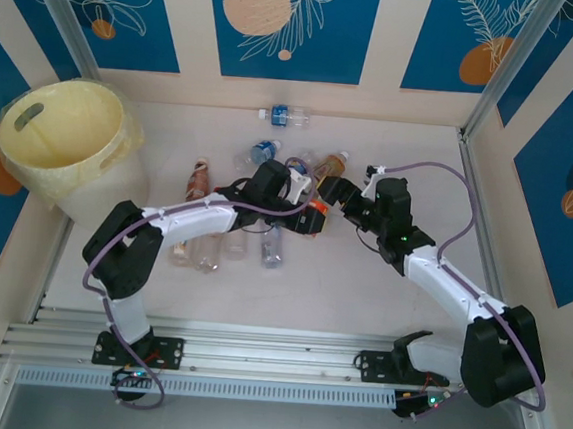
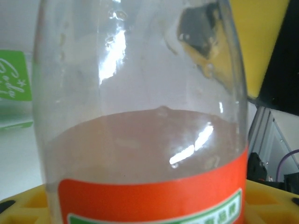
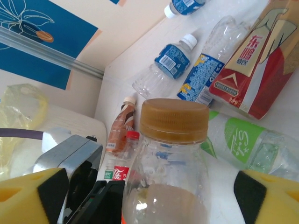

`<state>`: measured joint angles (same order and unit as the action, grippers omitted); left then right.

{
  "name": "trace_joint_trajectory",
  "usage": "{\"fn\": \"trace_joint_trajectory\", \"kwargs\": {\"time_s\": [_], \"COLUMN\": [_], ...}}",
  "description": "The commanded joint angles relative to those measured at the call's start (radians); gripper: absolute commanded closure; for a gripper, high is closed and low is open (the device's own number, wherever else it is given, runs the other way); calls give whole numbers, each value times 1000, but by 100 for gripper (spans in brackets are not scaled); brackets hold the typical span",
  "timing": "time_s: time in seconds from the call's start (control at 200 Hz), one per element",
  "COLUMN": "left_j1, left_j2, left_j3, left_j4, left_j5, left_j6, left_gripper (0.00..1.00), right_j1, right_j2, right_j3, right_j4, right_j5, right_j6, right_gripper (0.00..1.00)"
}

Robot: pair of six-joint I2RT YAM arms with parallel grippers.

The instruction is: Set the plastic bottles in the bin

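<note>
We judged the job barely begun: the bin (image 1: 63, 130), in the far left corner, looked bare inside from above. The left pincer (image 1: 305, 208) was closed on an orange-labelled bottle (image 3: 170, 154) with a tan cap, held mid-bench and well apart from the bin. The right pincer (image 3: 149, 205) stood wide open, its pads either side of that bottle without touching it. Left to do: carry this one over, then the rest lying on the bench (image 1: 390, 294): blue-labelled bottles (image 3: 173, 60), a green-labelled bottle (image 3: 243, 140), a brown bottle (image 3: 122, 126), and a few bottles (image 1: 272, 245) under the left forearm. A red-and-gold bottle (image 3: 247, 70) lay among them. The open right pincer crowded the bottle's way out.
</note>
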<state>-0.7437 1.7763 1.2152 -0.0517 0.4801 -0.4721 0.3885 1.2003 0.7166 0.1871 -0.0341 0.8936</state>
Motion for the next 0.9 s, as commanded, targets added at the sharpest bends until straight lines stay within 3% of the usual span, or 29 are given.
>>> {"fn": "trace_joint_trajectory", "kwargs": {"time_s": [0.0, 0.185, 0.405, 0.795, 0.895], "left_j1": [4, 16, 44, 91, 93], "left_j2": [15, -24, -98, -276, -327], "left_j3": [46, 24, -24, -110, -119], "left_j4": [-85, -100, -86, -84, -91], "left_j5": [-36, -88, -119, -241, -274], "left_j6": [55, 85, 111, 135, 153], "left_gripper": [100, 100, 100, 100, 100], "right_j1": [-6, -32, -39, -17, 15], "right_j2": [-60, -127, -171, -182, -183], "right_j3": [28, 40, 19, -98, -97], "right_j4": [-19, -83, -121, -9, -13], "right_j5": [5, 2, 83, 65, 121], "right_j6": [-19, -57, -114, -207, -250], "right_gripper": [0, 0, 1, 0, 0]}}
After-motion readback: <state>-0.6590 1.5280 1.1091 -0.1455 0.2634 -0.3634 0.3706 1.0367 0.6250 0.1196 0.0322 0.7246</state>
